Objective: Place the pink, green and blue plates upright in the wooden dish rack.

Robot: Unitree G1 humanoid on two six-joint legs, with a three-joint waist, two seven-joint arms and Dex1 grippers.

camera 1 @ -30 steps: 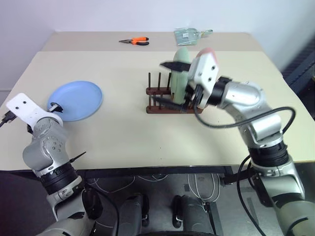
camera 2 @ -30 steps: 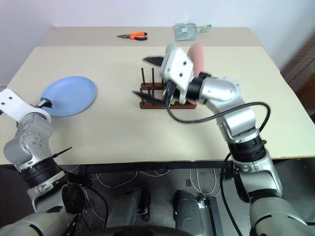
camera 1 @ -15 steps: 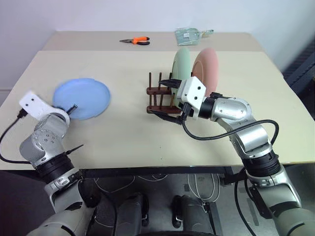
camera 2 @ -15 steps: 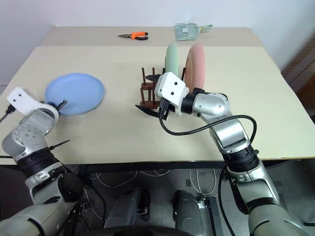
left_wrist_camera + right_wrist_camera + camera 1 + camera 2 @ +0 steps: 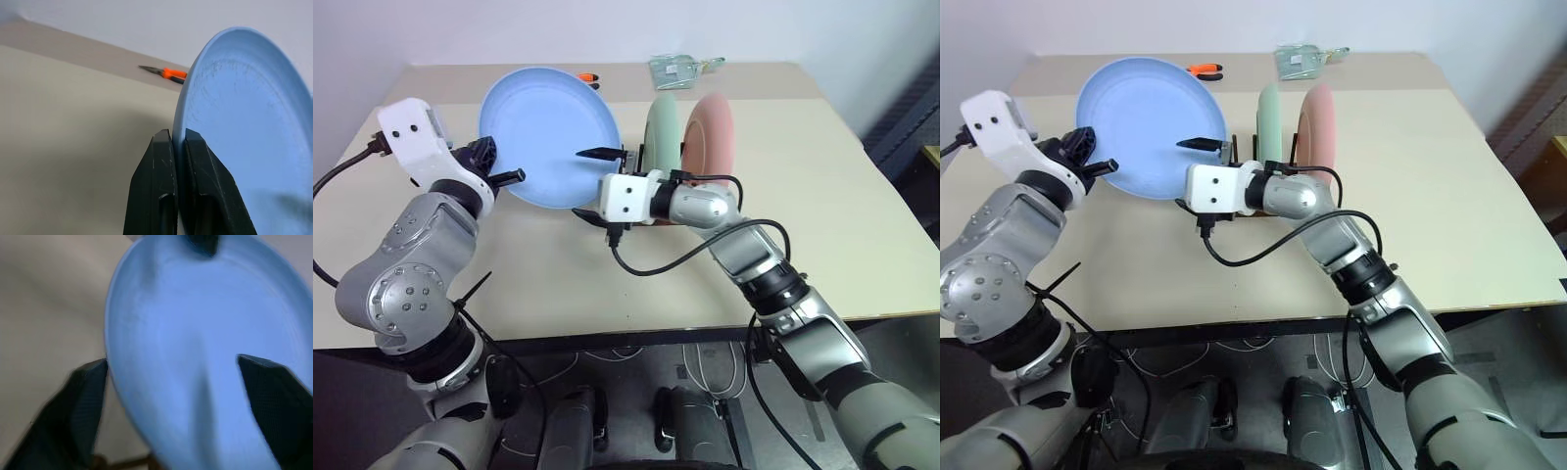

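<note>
The blue plate (image 5: 548, 137) is up off the desk (image 5: 862, 225), tilted nearly on edge, its rim pinched between the pressed-together fingers of the left end effector (image 5: 178, 147). It hangs just left of the wooden dish rack (image 5: 628, 157), most of which it and the right arm hide; only a few peg tops show. The green plate (image 5: 662, 147) and pink plate (image 5: 707, 147) stand upright in the rack, side by side. The right end effector (image 5: 171, 377) is spread wide, one finger on either side of the blue plate's edge, though actual contact is hard to make out. Orange-handled pliers (image 5: 168, 73) and a clear packet (image 5: 677, 69) lie at the far edge; no writing is legible.
</note>
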